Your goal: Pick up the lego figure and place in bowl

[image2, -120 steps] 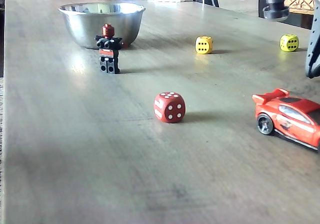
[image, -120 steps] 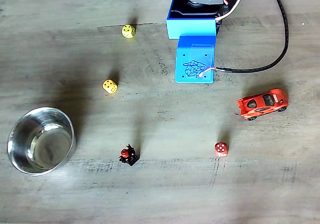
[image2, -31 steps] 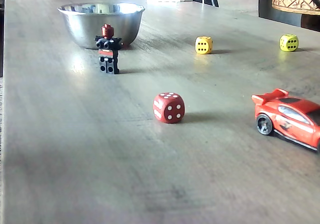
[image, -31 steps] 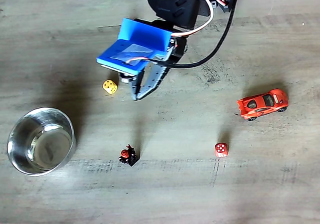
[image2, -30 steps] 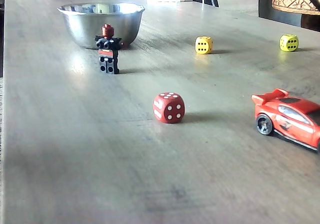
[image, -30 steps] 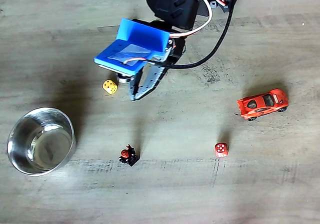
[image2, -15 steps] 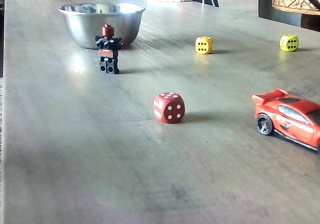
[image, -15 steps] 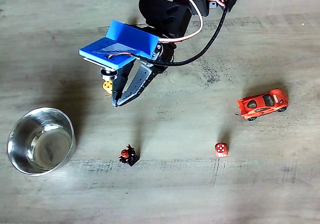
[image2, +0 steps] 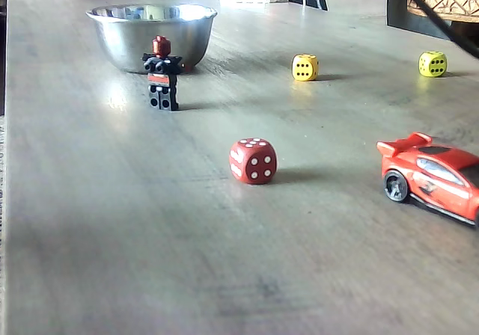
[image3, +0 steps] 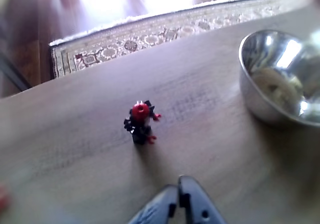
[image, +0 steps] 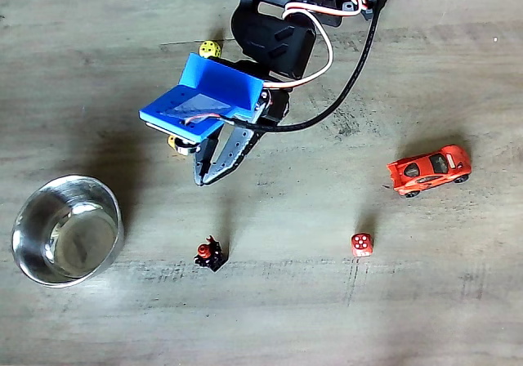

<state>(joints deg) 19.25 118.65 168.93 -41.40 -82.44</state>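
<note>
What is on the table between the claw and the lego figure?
Nothing: in the wrist view only bare table lies between the claw and the lego figure. The overhead fixed view shows the same.

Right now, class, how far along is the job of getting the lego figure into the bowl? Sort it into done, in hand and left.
Done: nothing. The lego figure stands upright on the table, apart from the bowl, which holds no figure.
In hand: the end effector hangs above the table short of the figure, its fingers together and holding nothing.
Left: open, descend, grasp, carry to the bowl, release.
</note>
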